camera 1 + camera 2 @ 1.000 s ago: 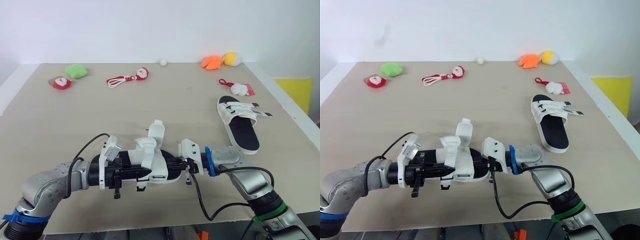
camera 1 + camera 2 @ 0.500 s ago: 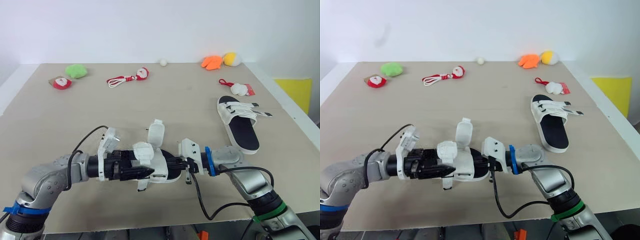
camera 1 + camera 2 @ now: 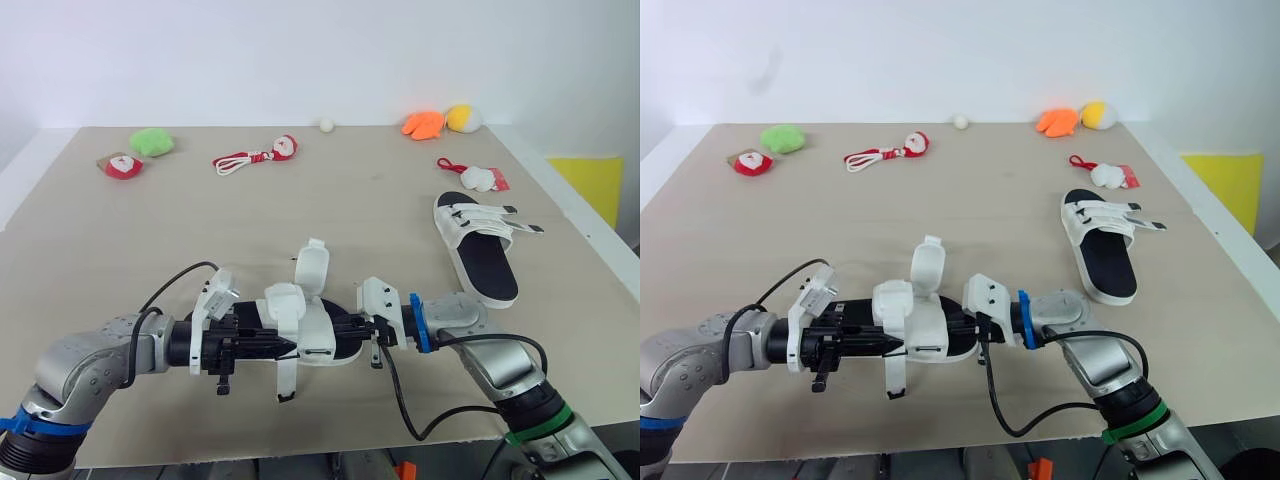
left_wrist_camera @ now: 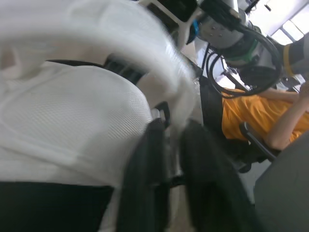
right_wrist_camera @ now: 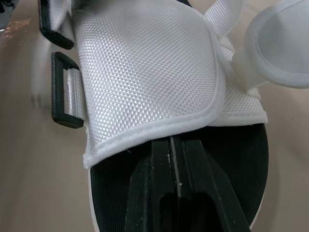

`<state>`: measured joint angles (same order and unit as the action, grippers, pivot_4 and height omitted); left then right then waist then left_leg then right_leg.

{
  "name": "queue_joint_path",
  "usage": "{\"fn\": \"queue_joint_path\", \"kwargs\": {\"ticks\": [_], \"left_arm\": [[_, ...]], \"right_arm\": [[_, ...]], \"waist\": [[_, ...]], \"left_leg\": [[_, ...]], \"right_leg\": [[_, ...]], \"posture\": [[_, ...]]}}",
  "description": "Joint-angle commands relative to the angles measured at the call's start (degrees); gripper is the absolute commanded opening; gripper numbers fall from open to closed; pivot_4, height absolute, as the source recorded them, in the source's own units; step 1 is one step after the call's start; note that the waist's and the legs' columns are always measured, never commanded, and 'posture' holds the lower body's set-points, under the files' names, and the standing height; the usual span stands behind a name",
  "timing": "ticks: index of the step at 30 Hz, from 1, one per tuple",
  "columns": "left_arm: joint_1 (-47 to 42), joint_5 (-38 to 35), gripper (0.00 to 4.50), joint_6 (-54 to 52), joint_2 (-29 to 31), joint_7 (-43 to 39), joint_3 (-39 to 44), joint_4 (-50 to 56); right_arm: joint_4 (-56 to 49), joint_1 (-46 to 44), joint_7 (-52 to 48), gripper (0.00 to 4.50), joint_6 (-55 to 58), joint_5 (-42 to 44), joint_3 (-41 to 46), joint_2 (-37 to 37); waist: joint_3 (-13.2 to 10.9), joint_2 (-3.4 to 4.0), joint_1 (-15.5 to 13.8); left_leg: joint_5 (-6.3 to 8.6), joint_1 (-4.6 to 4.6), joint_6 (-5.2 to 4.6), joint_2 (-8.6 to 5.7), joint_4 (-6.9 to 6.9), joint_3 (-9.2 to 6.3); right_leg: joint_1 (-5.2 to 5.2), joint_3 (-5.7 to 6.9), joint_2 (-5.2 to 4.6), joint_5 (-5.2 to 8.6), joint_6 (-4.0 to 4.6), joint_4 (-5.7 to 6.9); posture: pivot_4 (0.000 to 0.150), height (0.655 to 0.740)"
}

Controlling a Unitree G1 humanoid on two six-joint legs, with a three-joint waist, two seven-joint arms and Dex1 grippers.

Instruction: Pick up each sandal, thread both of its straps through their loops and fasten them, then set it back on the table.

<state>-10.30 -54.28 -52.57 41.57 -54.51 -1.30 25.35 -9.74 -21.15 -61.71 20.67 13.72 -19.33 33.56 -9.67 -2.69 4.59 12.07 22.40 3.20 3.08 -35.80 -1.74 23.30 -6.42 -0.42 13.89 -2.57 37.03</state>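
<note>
White sandal [image 5: 145,63] in right gripper [image 5: 175,141]

Two white sandals [image 3: 312,320] [image 3: 487,268], three red-and-white toys [image 3: 122,166] [image 3: 284,146] [image 3: 478,179], three plain plush toys [image 3: 152,141] [image 3: 423,124] [image 3: 463,118], one small white ball [image 3: 326,124]

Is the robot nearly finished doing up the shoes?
Not nearly. Nothing looks finished yet. In hand: the right tool is shut on the near sandal, with the left tool at its side. Its upright strap and hanging strap are both loose. Left: fasten those, set it on the table, then do the far sandal, which lies untouched. I cannot tell if its straps are fastened.
</note>
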Motion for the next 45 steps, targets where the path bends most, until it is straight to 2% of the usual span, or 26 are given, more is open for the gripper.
{"fn": "queue_joint_path", "kwargs": {"ticks": [1,10,13,18,20,23,26,29,35,38,41,44,45], "left_arm": [[0.12,0.67,0.23,1.4,0.62,-0.63,0.99,1.36],[1.23,-2.1,0.23,0.86,1.74,0.58,5.11,5.22],[1.82,-1.1,0.91,1.07,1.65,0.91,4.18,5.93],[3.2,0.46,3.23,0.95,2.68,0.05,2.38,6.86],[4.03,2.81,4.39,2.2,3.45,-0.54,1.08,6.65],[4.55,4.47,4.49,3.49,4.23,-1.2,0.42,6.25],[5.12,3.83,4.49,5.25,5.13,-1.15,5.48,6.22],[10.64,7.15,4.49,10.34,8.5,-4.54,10.34,7.45],[21.05,20.8,4.49,30.22,9.11,-9.52,12.94,6.44],[21.6,29.44,4.49,44.94,6.64,-9.03,12.99,2.48],[19.42,45.22,4.49,72.1,6.08,-7.69,10.55,-7.87],[12.68,67.38,4.49,108.67,5.29,3.97,11.37,-24.08],[10.73,72.67,4.49,118.26,4.43,7.01,12.47,-28.51]], "right_arm": [[3.37,0.67,0.84,0.0,1.24,-2.36,-1.32,0.04],[4.2,0.31,0.68,0.0,0.82,-2.57,-1.61,-0.66],[4.37,0.32,0.86,0.0,0.66,-2.72,-1.94,-1.21],[4.67,0.1,0.78,0.0,0.56,-2.8,-1.89,-1.59],[4.72,0.08,0.77,0.0,0.53,-2.79,-1.81,-1.59],[4.64,0.18,0.78,0.0,0.5,-2.75,-1.7,-1.47],[4.4,0.58,0.71,0.0,0.51,-2.67,-1.48,-1.09],[4.7,0.77,0.22,0.0,0.28,-2.72,-1.4,-0.52],[6.17,-0.07,-0.96,0.0,-0.55,-2.95,-1.68,-0.35],[6.99,-0.8,-1.74,0.0,-0.96,-3.09,-2.02,-0.4],[7.74,-1.43,-2.16,0.0,-1.35,-3.17,-2.3,-0.52],[8.14,-1.9,-2.31,0.0,-1.43,-3.27,-2.59,-0.91],[8.2,-2.02,-2.46,0.0,-1.5,-3.32,-2.71,-0.98]], "waist": [[0.0,0.0,0.0],[0.0,0.0,0.05],[0.0,0.0,0.16],[0.0,0.0,0.37],[-0.01,0.01,0.38],[-0.01,0.01,0.38],[-0.01,0.01,0.41],[-0.02,0.02,0.56],[-0.03,0.03,0.48],[-0.05,0.06,0.42],[-0.04,0.06,0.38],[-0.01,0.04,0.18],[0.01,0.09,-0.12]], "left_leg": [[0.0,0.0,0.0,0.0,0.01,0.0],[0.0,-0.01,0.0,0.03,0.01,0.0],[0.0,-0.04,0.0,0.03,0.02,0.0],[0.0,-0.08,0.0,0.1,0.02,-0.01],[0.0,-0.1,0.0,0.12,0.02,-0.01],[0.0,-0.11,0.0,0.13,0.01,0.0],[0.0,-0.11,0.0,0.13,0.01,0.0],[0.0,-0.11,0.0,0.15,0.04,0.0],[0.05,-0.09,0.07,0.18,0.18,0.09],[0.04,-0.11,0.07,0.18,0.16,0.12],[0.04,-0.2,0.06,0.19,0.15,0.13],[0.03,-0.24,0.05,0.18,0.17,0.21],[0.03,-0.24,0.05,0.21,0.2,0.28]], "right_leg": [[0.01,0.0,0.01,0.0,0.0,0.0],[0.03,0.0,0.03,-0.02,0.03,0.0],[0.03,0.0,0.04,-0.02,0.04,0.0],[0.03,0.0,0.11,-0.03,0.05,0.0],[0.03,0.0,0.14,-0.05,0.07,0.01],[0.05,0.0,0.14,-0.05,0.09,0.0],[0.06,0.0,0.14,-0.05,0.09,0.0],[0.09,0.0,0.14,-0.06,0.09,0.0],[0.14,0.0,0.1,0.06,0.32,-0.01],[0.21,-0.01,0.05,0.06,0.34,-0.01],[0.28,-0.01,0.04,0.06,0.39,-0.02],[0.2,-0.04,-0.02,0.03,0.49,-0.04],[0.12,-0.06,-0.04,0.0,0.53,-0.05]], "posture": [[0.15,0.74],[0.15,0.74],[0.15,0.74],[0.15,0.74],[0.15,0.74],[0.15,0.74],[0.15,0.74],[0.15,0.74],[0.15,0.74],[0.15,0.74],[0.15,0.74],[0.15,0.74],[0.15,0.74]]}}
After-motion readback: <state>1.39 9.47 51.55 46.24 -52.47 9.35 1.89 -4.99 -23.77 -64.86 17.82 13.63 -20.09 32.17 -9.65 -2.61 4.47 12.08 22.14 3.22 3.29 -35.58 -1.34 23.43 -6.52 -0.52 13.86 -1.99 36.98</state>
